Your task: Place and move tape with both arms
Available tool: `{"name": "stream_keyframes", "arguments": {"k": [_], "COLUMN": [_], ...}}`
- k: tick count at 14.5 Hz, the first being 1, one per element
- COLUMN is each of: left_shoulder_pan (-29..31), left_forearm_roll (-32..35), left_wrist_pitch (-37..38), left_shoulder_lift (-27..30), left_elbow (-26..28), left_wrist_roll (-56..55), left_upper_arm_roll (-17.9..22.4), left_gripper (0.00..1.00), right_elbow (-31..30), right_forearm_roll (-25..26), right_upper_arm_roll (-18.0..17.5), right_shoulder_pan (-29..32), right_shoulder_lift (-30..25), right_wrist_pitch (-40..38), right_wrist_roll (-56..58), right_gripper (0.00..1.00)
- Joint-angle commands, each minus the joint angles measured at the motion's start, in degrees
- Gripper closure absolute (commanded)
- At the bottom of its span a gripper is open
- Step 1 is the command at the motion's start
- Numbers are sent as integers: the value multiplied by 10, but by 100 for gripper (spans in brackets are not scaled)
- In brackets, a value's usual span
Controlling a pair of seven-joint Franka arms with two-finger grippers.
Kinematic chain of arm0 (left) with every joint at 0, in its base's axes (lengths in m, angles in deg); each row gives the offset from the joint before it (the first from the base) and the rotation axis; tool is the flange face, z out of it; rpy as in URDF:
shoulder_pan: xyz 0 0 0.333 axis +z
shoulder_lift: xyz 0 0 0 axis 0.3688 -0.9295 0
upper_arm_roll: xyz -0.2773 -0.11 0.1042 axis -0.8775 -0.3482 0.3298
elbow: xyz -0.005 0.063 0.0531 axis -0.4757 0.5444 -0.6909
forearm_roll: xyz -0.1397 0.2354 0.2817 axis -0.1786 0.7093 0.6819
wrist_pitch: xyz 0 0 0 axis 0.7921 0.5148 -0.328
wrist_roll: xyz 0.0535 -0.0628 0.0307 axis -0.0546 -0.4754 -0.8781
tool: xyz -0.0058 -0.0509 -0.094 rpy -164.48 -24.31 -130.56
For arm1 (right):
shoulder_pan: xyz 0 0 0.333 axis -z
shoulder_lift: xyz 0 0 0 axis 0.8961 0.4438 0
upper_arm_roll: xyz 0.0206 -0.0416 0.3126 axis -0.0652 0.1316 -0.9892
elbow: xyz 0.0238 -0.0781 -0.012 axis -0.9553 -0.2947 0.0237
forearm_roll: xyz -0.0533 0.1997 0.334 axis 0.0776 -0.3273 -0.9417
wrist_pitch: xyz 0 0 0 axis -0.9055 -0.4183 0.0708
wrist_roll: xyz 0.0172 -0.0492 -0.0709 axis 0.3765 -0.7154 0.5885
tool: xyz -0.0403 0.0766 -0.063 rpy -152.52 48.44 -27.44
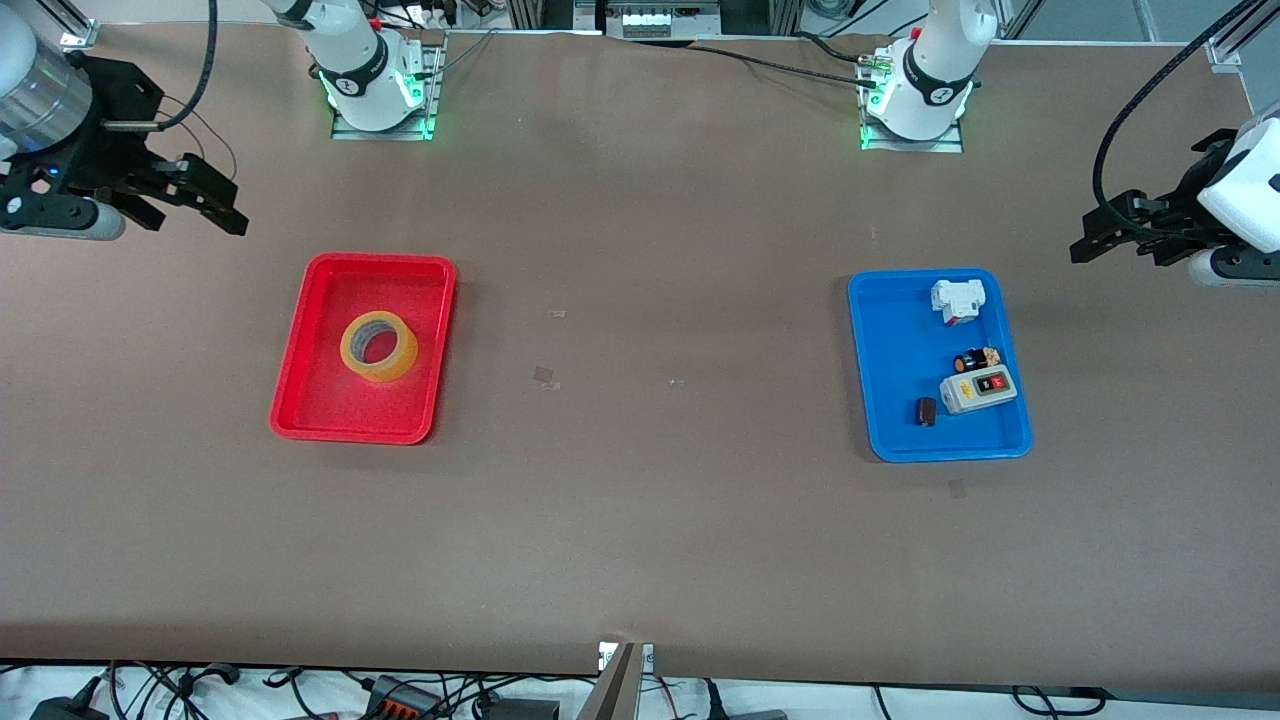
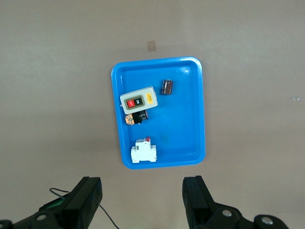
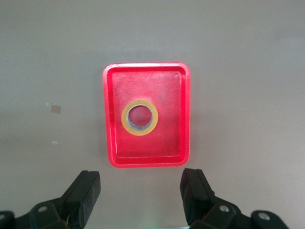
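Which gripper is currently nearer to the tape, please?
The right. The right gripper hangs open near the red tray holding the tape; the left gripper, also open, waits near the blue tray at the left arm's end.

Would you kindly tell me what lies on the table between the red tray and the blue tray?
Only bare brown table separates the red tray from the blue tray, apart from a few small clear scraps, as the front view shows.

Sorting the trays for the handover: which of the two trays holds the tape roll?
The red tray, toward the right arm's end of the table, holds the tape. The blue tray holds only small electrical parts.
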Motion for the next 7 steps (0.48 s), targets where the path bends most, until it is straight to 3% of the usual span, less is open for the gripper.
{"name": "stream_keyframes", "arguments": {"k": [1, 7], "left_shoulder_pan": [1, 1], "left_forearm_roll": [6, 4], "left_wrist_pitch": [10, 10], "left_shoulder_lift": [-8, -8], "left_elbow": [-20, -20], "left_wrist_roll": [5, 5], "left_upper_arm_roll": [-1, -1], "left_gripper": [0, 0], "right_elbow": [28, 32], "right_forearm_roll": [-3, -4], "right_upper_arm_roll": [18, 33], "right_shoulder_pan": [7, 1], "right_shoulder_lift": [6, 4], "right_wrist_pitch": [-8, -33], "right_wrist_roll": [29, 26], "right_gripper": [1, 2]}}
